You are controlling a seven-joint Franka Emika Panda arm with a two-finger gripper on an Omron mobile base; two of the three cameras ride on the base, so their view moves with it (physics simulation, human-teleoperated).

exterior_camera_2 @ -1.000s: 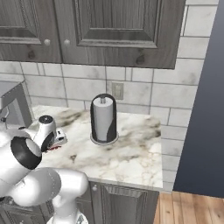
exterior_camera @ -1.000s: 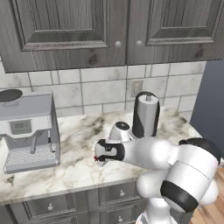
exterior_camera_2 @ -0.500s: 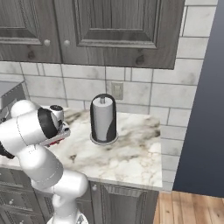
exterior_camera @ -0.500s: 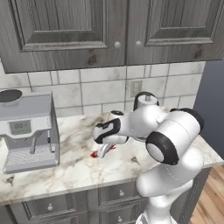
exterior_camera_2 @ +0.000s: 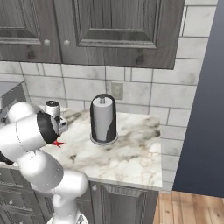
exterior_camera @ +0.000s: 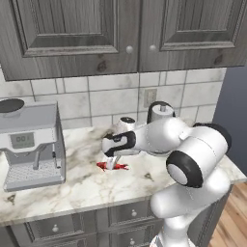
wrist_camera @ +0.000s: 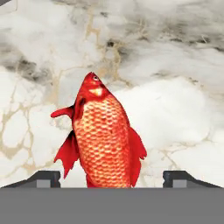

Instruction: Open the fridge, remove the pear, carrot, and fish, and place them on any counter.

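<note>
Fish point(wrist_camera: 104, 140) lengthwise between gripper point(wrist_camera: 112, 177) tips

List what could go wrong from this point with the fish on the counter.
1. The hand stands open with its fingertips on either side of the fish; lifting away crookedly might drag or flip it.
2. The arm reaches across the counter close to the paper towel holder; a wide swing back might knock it.
3. The coffee machine stands on the fish's other side, leaving little room for sideways moves.
</note>
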